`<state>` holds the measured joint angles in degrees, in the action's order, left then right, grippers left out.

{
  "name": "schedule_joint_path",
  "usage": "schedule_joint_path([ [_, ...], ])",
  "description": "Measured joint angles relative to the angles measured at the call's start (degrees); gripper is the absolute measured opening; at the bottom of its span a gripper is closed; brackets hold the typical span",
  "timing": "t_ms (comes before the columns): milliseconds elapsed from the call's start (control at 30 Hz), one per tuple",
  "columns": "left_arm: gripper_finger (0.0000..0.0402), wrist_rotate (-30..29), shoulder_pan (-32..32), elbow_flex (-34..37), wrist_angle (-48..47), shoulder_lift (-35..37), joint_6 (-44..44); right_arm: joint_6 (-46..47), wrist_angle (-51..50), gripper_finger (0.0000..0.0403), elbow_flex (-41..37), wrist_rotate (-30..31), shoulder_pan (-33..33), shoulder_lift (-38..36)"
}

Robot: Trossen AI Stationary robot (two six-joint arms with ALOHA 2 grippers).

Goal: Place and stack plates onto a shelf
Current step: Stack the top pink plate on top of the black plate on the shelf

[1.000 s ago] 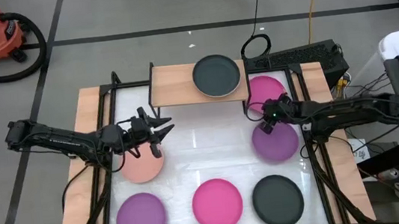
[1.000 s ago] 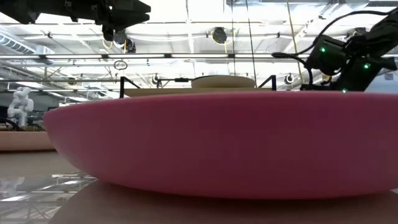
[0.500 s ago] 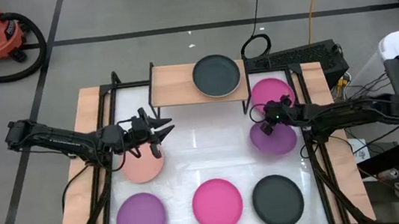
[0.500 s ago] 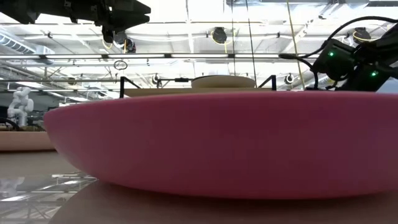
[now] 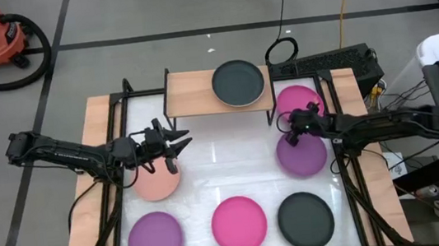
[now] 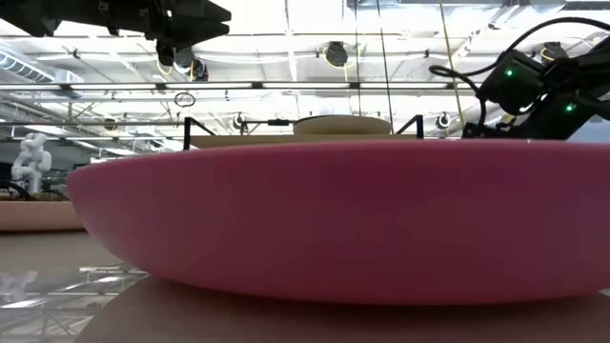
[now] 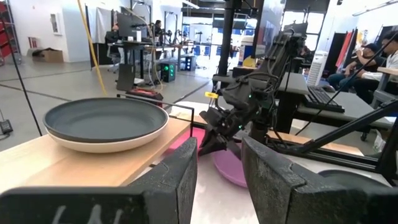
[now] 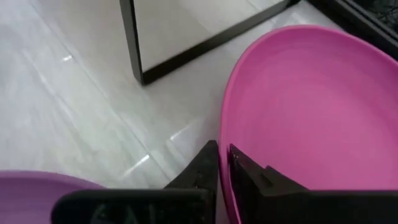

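The shelf (image 5: 195, 92) stands at the far edge with a black plate (image 5: 238, 81) stacked on a beige plate (image 7: 93, 144). On the table lie a salmon plate (image 5: 157, 182), two purple plates (image 5: 155, 236) (image 5: 305, 156), two magenta plates (image 5: 239, 222) (image 5: 300, 99) and a second black plate (image 5: 305, 217). My left gripper (image 5: 178, 140) hovers open above the salmon plate's far rim. My right gripper (image 5: 288, 123) is down at the far magenta plate's near-left rim, shut on it. My right gripper (image 8: 221, 154) pinches the far magenta plate by its rim (image 8: 224, 134) on the near-left side, one finger inside the plate and one outside. The fingers come from the table's right, slanting down. The plate lies flat on the table beside the shelf's right leg (image 8: 130, 37).
The shelf's black legs (image 5: 270, 113) stand close to my right gripper. The shelf's left half (image 5: 187, 93) is bare wood. The near magenta plate (image 6: 334, 219) fills the low view. Wooden side rails (image 5: 85, 180) and black frame bars border the white table.
My right gripper has closed on the far magenta plate's rim. The left arm has kept still.
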<state>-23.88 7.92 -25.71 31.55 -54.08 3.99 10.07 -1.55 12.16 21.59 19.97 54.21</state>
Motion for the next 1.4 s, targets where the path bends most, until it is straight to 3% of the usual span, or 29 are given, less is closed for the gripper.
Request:
schedule_joint_path([
  [400,0.0129,0.21,0.05,0.00,-0.04,-0.02,1.05,-0.08,0.05,0.0007,0.00,0.85,0.00,-8.88],
  [567,0.0129,4.91,0.09,0.00,1.98,0.00,0.42,0.09,0.41,0.0003,0.00,2.19,-0.02,-13.35],
  [867,0.0129,7.39,0.04,0.00,2.45,-0.02,-0.56,0.56,6.94,0.0002,1.30,7.21,-0.04,-20.80],
  [1200,0.0129,7.48,0.07,0.00,4.34,0.00,0.90,-4.08,7.10,0.0001,16.57,6.85,-0.27,-18.65],
  [1400,0.0129,7.47,0.05,0.00,4.94,0.00,0.81,-6.46,7.31,0.0001,29.09,0.42,-2.75,-11.01],
])
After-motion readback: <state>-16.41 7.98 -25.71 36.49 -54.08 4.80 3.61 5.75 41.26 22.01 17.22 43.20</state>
